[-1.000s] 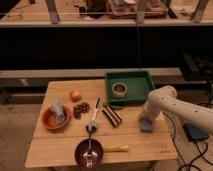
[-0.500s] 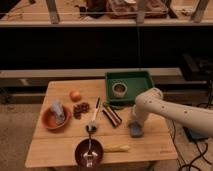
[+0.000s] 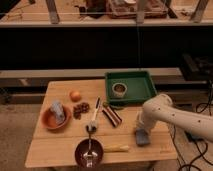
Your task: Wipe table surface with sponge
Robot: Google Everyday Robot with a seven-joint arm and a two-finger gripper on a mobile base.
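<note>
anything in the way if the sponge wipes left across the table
Yes. The gripper is at the sponge, front right of the table. Leftward lie a dark bar, a yellow stick and the front bowl; the tray sits behind.

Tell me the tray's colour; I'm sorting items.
The tray is green, camera view; gripper at the sponge by the table edge.

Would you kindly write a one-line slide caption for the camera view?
The gripper sits on a grey sponge near the table edge, in front of the green tray.
</note>
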